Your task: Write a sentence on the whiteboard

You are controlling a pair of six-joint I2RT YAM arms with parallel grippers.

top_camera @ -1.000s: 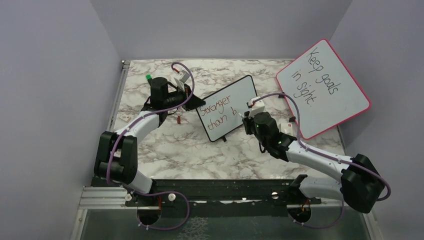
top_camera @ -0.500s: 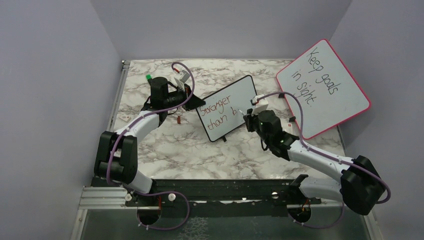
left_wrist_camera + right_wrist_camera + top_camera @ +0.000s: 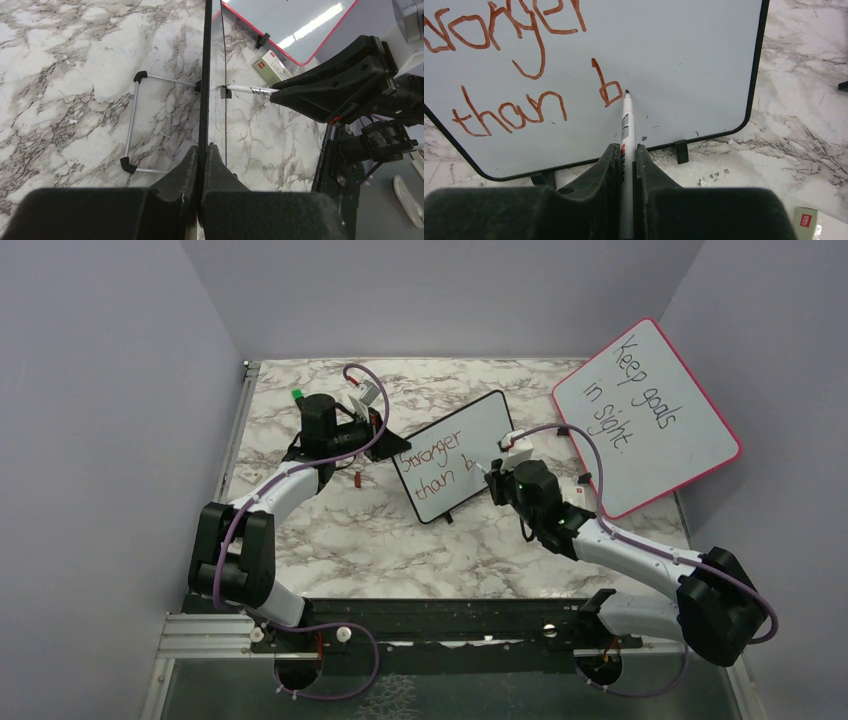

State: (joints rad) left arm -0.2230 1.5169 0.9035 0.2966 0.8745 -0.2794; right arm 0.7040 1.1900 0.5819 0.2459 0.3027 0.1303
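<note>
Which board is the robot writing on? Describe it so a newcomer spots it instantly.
On the marble table, look at its middle. The whiteboard stands there on small black feet, thin black frame, with reddish-brown writing "Stronger than b". Its neighbour at the right wall, the larger pink-framed board, carries black handwriting instead.

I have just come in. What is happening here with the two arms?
The left gripper clamps the edge of the small whiteboard, steadying it on the table. The right gripper holds a marker with its tip at the board, just beside the letter b. The sentence reads "Stronger than b", so it is not finished yet.
</note>
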